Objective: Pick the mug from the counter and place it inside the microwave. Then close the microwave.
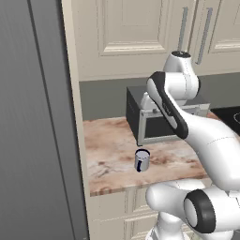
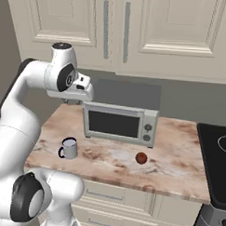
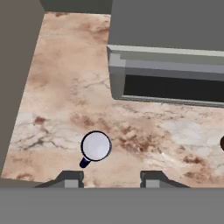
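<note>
Mug [image 3: 96, 146] stood upright on the countertop [image 3: 65, 87], in the lower left-centre of the hand view, rim toward the camera, dark handle pointing toward the lower left of that frame. The fingers [image 3: 69, 179] sat at the bottom edge, parted with nothing between them; gripper [image 3: 112, 180] released. Mug lay just above the fingers and nearer the left one, so it was off the midline, toward the left of the frame. Judgement: the hand needs to shift that way and descend before closing; the mug's axis is vertical, so a side grip clear of the handle seems fitting.

In the left base view the mug [image 1: 142, 160] was at centre, in front of a grey box [image 1: 154, 124] with silver-framed front. In the right base view the mug [image 2: 69, 148] sat left of centre, well apart from a small brown ball [image 2: 141, 158].

Hard to make out: height of the fingers above the mug. The hand itself was largely hidden behind the arm's wrist in the base views. A door with a tan frame could be made out in the left base view.
</note>
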{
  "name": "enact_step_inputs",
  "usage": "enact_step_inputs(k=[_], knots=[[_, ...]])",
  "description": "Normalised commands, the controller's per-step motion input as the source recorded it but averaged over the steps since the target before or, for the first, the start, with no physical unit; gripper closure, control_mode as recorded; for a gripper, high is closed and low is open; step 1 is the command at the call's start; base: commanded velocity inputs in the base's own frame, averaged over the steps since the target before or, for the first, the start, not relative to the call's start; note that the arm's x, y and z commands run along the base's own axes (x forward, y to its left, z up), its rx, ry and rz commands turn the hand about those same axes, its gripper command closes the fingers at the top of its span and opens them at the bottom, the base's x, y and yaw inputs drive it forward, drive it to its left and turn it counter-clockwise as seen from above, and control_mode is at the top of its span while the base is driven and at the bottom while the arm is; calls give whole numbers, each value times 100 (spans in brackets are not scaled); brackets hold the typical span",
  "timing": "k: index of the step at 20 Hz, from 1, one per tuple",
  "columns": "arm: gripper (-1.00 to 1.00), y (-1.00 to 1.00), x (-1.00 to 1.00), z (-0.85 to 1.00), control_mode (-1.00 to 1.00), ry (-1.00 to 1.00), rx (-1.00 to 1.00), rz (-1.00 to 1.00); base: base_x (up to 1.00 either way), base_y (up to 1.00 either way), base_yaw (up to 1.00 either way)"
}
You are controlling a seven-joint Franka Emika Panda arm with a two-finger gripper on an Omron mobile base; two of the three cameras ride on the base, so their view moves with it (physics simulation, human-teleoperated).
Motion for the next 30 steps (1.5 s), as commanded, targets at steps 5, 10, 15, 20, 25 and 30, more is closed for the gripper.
enact_step_inputs(k=[5, 10, 15, 20, 25, 30], knots=[[-100, 0, -1, 0, -100, 0, 0, 0, 0, 0, 0], [-100, 4, -32, -16, -100, 3, 1, -7, 0, 0, 0], [-100, 28, -45, -30, -100, 3, 0, -26, 0, 0, 0], [-100, 16, -41, -38, -100, 2, 1, -37, 0, 0, 0], [-100, 2, -24, -33, -100, 1, 9, -39, 0, 0, 0], [-100, -24, 2, -5, -100, 0, 10, -16, 0, 0, 0]])
